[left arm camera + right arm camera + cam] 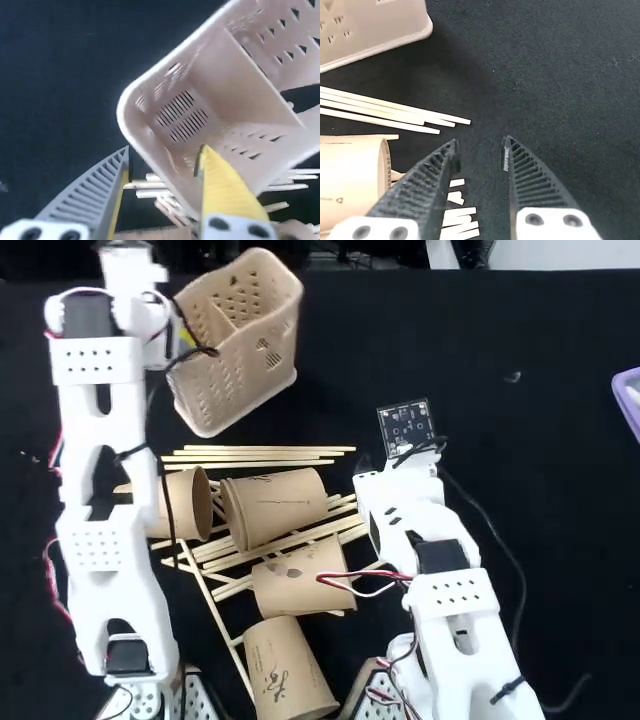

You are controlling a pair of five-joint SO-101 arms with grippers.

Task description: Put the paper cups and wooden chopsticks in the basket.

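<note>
The left end effector (164, 150) was open astride one wall of the tilted basket (225, 75), which could slip onto the cups (275, 505) and chopsticks (260, 452) piled below it, near the right end effector (479, 147), its jaws apart.

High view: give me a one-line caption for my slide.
Left gripper at the rim of the tilted basket, right arm beside four fallen paper cups and wooden chopsticks.

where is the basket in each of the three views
high view: basket at upper left, beyond the paper cups.
left wrist view: basket close up, opening toward the camera.
right wrist view: basket corner at the edge, beyond the chopsticks.
shared landmark: those chopsticks beside it.
</note>
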